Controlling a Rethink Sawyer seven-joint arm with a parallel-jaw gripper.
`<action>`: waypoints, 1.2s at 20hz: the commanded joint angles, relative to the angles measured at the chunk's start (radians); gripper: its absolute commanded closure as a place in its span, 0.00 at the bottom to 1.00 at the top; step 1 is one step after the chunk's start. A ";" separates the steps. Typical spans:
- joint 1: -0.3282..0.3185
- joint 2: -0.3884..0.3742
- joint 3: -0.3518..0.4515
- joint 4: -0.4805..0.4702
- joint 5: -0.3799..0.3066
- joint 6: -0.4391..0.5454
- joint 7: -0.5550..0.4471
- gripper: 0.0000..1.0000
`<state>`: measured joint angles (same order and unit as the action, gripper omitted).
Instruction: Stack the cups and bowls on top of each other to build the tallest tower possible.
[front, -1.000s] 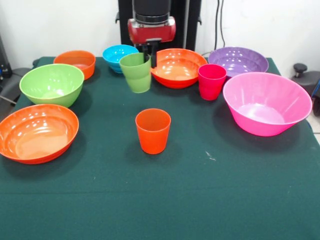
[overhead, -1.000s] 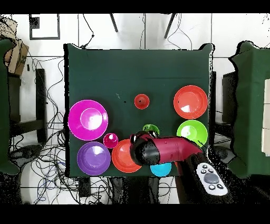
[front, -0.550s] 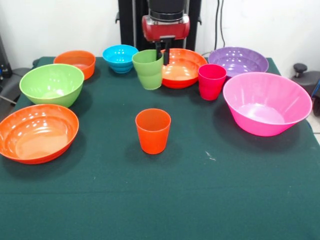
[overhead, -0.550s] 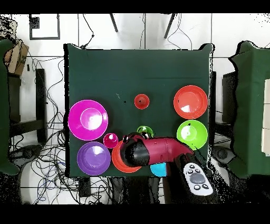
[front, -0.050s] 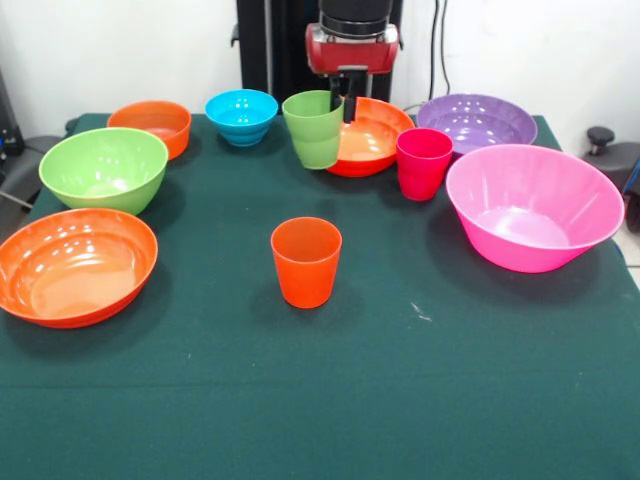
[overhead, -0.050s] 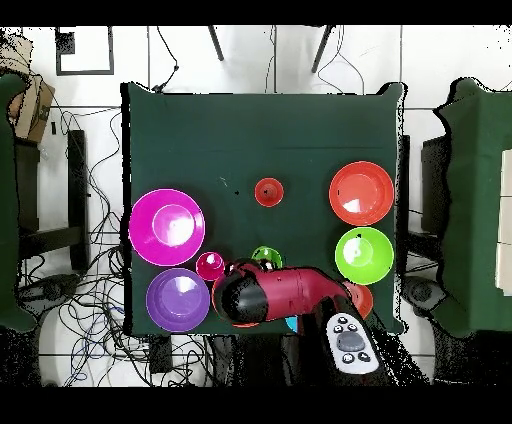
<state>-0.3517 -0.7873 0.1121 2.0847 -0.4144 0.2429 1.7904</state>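
My gripper (front, -0.050s: 338, 104) is shut on the rim of the light green cup (front, -0.050s: 313, 130), which hangs slightly tilted just off the cloth, in front of the left rim of a wide orange bowl (front, -0.050s: 370, 135). From above, the green cup (overhead, -0.050s: 265, 256) peeks out beyond the red arm (overhead, -0.050s: 280, 295), which hides most of that bowl. The magenta-red cup (front, -0.050s: 423, 163) stands right of the bowl. An orange cup (front, -0.050s: 306, 262) stands alone mid-table. The pink bowl (front, -0.050s: 533, 205) and purple bowl (front, -0.050s: 476, 122) are at the right.
At the left sit a green bowl (front, -0.050s: 103, 168), a second wide orange bowl (front, -0.050s: 75, 265), a small orange bowl (front, -0.050s: 150, 125) and a small blue bowl (front, -0.050s: 241, 115). A dark green cloth (front, -0.050s: 420, 400) covers the table.
The gripper has carried the green cup rightward in the front view, from beside the blue bowl to the wide orange bowl's rim. Nothing else moved.
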 joint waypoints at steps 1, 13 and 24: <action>0.053 0.060 -0.009 0.017 0.030 -0.109 0.193 1.00; 0.147 0.041 -0.044 -0.058 0.060 -0.041 0.229 1.00; 0.228 0.122 -0.054 -0.179 0.136 0.005 0.211 1.00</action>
<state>-0.1526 -0.7269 0.0170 2.0330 -0.3361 0.1837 1.8681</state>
